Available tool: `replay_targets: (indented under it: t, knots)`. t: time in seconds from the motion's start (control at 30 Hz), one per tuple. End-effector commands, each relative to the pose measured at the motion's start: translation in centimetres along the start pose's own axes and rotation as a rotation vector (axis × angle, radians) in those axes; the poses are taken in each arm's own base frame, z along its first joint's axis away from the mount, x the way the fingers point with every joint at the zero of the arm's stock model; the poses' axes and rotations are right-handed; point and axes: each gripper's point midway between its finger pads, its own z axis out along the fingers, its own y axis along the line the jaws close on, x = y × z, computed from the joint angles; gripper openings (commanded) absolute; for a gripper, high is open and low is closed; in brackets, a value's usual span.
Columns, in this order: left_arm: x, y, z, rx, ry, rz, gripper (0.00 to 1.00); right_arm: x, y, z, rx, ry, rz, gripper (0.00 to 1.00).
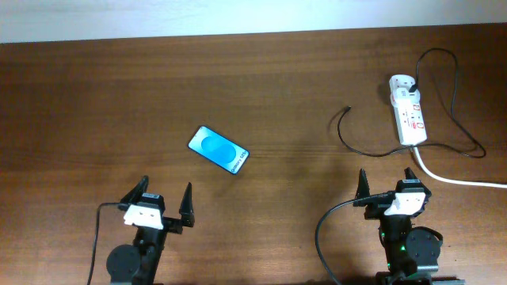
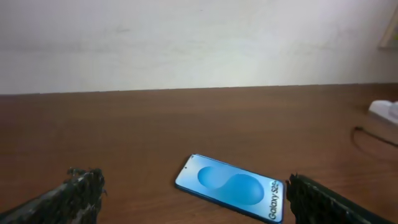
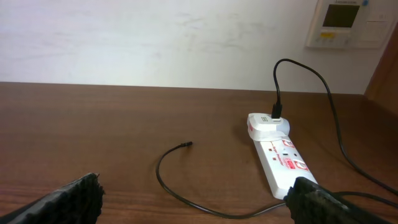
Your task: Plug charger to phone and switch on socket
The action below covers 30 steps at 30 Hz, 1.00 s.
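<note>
Phone [image 1: 218, 150] lies apart from charger [image 3: 157, 171]; L tool [image 1: 165, 185], R tool [image 1: 387, 176] wide open, empty.

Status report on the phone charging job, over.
Left gripper open, empty, short of phone. Right gripper open, empty. Charger tip loose on table, not in phone; socket untouched. Nothing blocking.

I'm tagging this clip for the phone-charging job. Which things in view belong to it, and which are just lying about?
Belongs to the job: phone; charger, its tip lying free on the table; socket.
Not part of it: thick white cord running from the socket; wall control panel.
</note>
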Motion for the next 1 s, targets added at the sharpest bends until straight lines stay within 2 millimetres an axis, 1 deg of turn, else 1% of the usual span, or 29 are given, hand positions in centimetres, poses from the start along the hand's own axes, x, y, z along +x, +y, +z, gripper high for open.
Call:
replay_targets:
  t: [0.0,0.13,0.17,0.2,0.23,0.33,0.37,0.43,0.53,0.6,0.63,0.67,0.73,0.77,0.83,0.97]
  knots:
    - [-2.0,-0.6,-0.6,0.028,-0.015,-0.075,0.99,0.4,-0.3,0.0,0.012,0.006,0.004,0.99]
    - [-3.6,-0.8,-1.4,0.024,0.035,-0.085,0.99,0.4,-0.3,0.0,0.013,0.006,0.004,0.98]
    - [-4.2,-0.9,-1.5,0.023,0.046,-0.087,0.99,0.4,-0.3,0.0,0.012,0.006,0.004,0.99]
    - [-5.2,-0.9,-1.5,0.022,0.059,-0.090,0.99,0.4,-0.3,0.0,0.012,0.006,0.004,0.99]
    - [-6.3,-0.9,-1.4,0.021,0.078,-0.094,0.99,0.4,-0.3,0.0,0.012,0.006,0.004,0.99]
    - [-7.7,-0.9,-0.8,0.015,0.153,-0.109,0.99,0.4,-0.3,0.0,0.013,0.006,0.004,0.98]
    - [-8.2,-0.8,-0.3,0.012,0.203,-0.119,0.99,0.4,-0.3,0.0,0.012,0.006,0.004,0.98]
    - [-8.4,-0.7,0.6,0.005,0.311,-0.141,0.99,0.4,-0.3,0.0,0.012,0.006,0.004,0.99]
    - [-8.5,-0.6,2.1,0.002,0.474,-0.173,0.99,0.4,-0.3,0.0,0.013,0.006,0.004,0.98]
    - [-8.6,-1.0,3.3,0.017,0.539,-0.181,0.99,0.4,-0.3,0.0,0.013,0.006,0.004,0.98]
    - [-8.6,-1.2,3.9,0.032,0.543,-0.183,0.99,0.4,-0.3,0.0,0.012,0.006,0.004,0.99]
    - [-8.1,-2.0,4.5,0.085,0.564,-0.201,0.99,0.4,-0.3,0.0,0.013,0.006,0.004,0.98]
    - [-6.8,-3.1,5.2,0.149,0.619,-0.234,0.99,0.4,-0.3,0.0,0.012,0.006,0.004,0.99]
    - [-6.1,-4.4,5.4,0.231,0.656,-0.272,0.99,0.4,-0.3,0.0,0.012,0.006,0.004,0.98]
    - [-5.7,-4.9,5.6,0.260,0.672,-0.288,0.99,0.4,-0.3,0.0,0.013,0.006,0.004,0.98]
    - [-4.5,-4.7,6.4,0.257,0.709,-0.301,0.99,0.4,-0.3,0.0,0.013,0.006,0.004,0.98]
